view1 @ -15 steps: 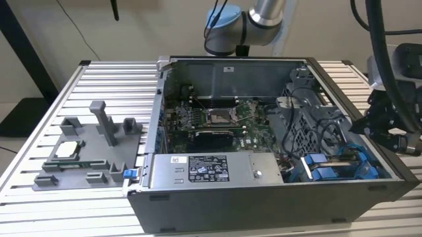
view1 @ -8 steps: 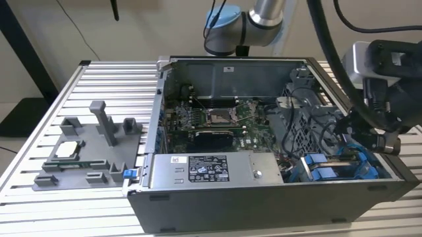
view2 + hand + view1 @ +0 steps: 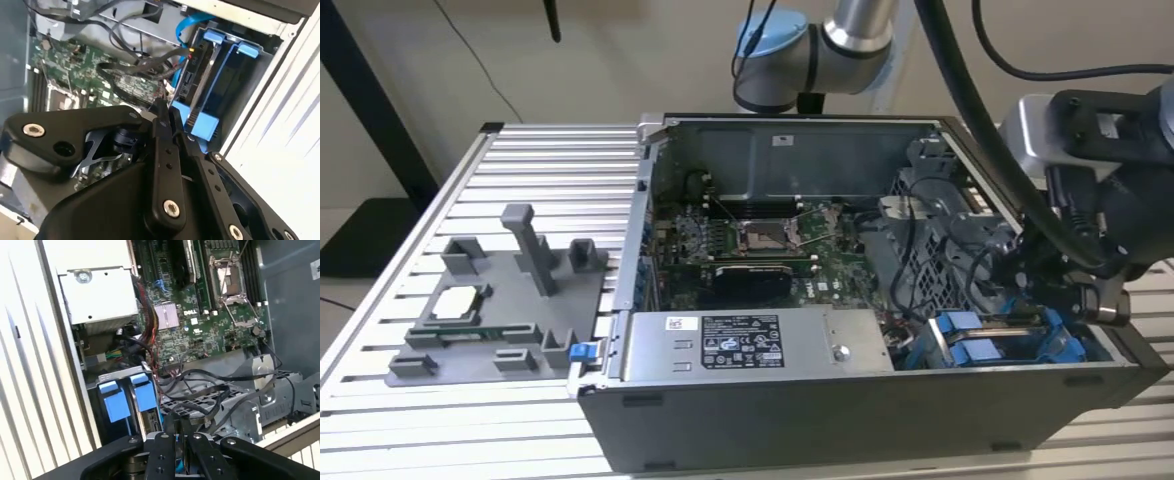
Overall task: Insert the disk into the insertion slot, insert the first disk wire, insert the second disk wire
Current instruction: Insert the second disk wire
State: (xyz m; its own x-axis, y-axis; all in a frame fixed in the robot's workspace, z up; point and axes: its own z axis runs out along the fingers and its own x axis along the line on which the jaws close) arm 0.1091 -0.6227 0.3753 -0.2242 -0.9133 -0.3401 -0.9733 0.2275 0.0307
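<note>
The disk (image 3: 199, 70) stands on edge in the insertion slot (image 3: 227, 75), dark between bright blue rails and tabs. A black wire (image 3: 150, 61) with a red tip runs to the disk's connector end. My gripper (image 3: 165, 107) hangs just beside the bay, its black fingers (image 3: 161, 131) drawn together. Thin dark wires (image 3: 159, 92) lie at the tips; I cannot tell whether one is pinched. In the first wrist view the gripper (image 3: 180, 422) sits beside the blue tabs of the slot (image 3: 117, 400). In the exterior view the gripper (image 3: 1083, 300) is over the slot (image 3: 1001, 340) at the case's right end.
The open computer case (image 3: 854, 420) lies on a slatted metal table (image 3: 547, 150). A long grey metal box (image 3: 747, 345) with a sticker sits along the front. The green motherboard (image 3: 761, 240) fills the middle. A grey fixture (image 3: 507, 300) with posts stands at the exterior view's left.
</note>
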